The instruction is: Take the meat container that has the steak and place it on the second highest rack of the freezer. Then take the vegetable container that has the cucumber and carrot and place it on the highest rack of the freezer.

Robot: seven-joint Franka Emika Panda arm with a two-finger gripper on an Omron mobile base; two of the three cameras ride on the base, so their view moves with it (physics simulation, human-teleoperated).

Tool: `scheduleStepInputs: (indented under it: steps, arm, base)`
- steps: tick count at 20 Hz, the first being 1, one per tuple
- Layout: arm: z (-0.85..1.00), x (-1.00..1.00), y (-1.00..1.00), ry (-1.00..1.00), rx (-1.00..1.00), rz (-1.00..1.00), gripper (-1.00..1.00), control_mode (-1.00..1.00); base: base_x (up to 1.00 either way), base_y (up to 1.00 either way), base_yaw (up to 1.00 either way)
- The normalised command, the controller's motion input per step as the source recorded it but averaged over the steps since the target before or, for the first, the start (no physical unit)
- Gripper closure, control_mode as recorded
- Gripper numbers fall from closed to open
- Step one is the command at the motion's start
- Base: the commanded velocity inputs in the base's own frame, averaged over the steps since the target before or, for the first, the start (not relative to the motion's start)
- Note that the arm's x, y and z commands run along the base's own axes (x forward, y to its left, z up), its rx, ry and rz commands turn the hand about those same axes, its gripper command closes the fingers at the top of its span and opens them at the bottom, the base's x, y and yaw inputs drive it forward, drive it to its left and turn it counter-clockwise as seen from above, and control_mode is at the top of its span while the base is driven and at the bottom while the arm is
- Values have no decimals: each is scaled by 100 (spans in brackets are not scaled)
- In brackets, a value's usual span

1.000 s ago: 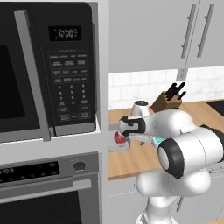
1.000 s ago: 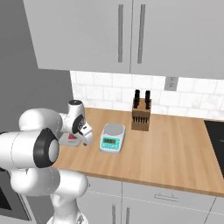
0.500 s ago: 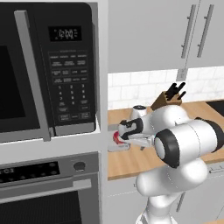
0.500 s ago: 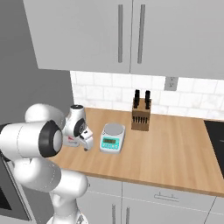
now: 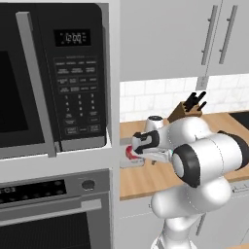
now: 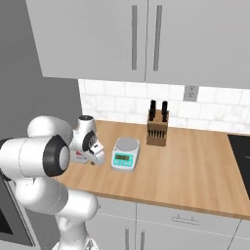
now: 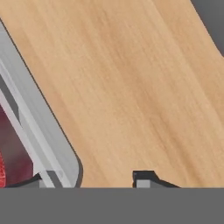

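Note:
The meat container [image 5: 129,155] is a clear grey-rimmed box with the red steak [image 7: 6,154] inside. It sits on the wooden counter [image 7: 131,78] at its left end, beside the microwave column. My gripper [image 7: 90,179] is down over the container's near rim [image 7: 48,127]. One fingertip is inside the box and the other stands outside it, with a gap of bare wood between that outer tip and the rim. The hand [image 6: 93,157] covers most of the box. The jaws are partly drawn in but still open. The vegetable container and the freezer are out of view.
A green-and-white kitchen scale [image 6: 125,153] stands just right of the hand, with a knife block [image 6: 157,129] behind it by the tiled wall. The microwave [image 5: 53,78] and the oven [image 5: 53,204] are on the left. A dark cooktop [image 6: 241,156] lies at the far right.
The hand has sunk lower onto the meat container's edge, and the jaws have drawn in from fully wide to about half. The container has not moved.

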Motion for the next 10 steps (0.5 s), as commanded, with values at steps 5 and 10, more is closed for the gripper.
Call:
scheduleStepInputs:
  steps: [5, 10]
  arm:
    - [0, 0, 0, 0, 0, 0, 100, -100]
    - [4, -17, 0, -4, 0, 0, 100, -100]
  base:
    - [0, 0, 0]
    - [0, 0, 0]
